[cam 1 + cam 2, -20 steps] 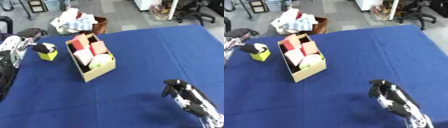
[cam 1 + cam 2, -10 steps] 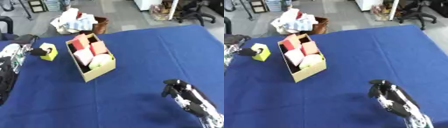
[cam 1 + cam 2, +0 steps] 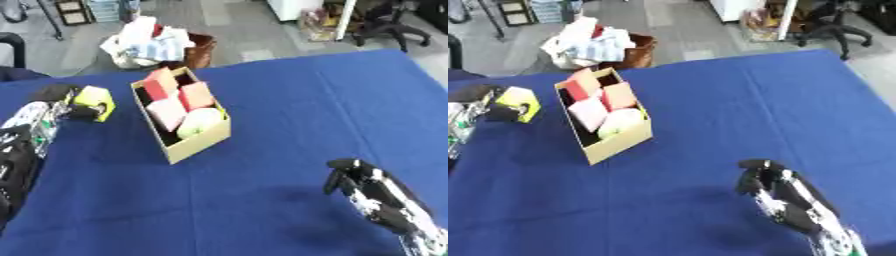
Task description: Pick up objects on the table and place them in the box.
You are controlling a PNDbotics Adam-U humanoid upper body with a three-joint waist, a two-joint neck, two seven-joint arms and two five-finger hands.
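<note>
An open cardboard box [image 3: 198, 145] lies askew on the blue surface [image 3: 289, 105], holding red and pink blocks [image 3: 179, 97] and a pale round item [image 3: 199, 122]. At its nine o'clock, a yellow-green block [image 3: 94, 102] is tilted.

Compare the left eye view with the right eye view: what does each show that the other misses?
Left eye only: more of the left arm along the left edge. Right eye only: nothing clearly extra. Shared: the open cardboard box of pink and red blocks, the yellow-green block held by the left robot hand, the right robot hand low over the blue tablecloth.
</note>
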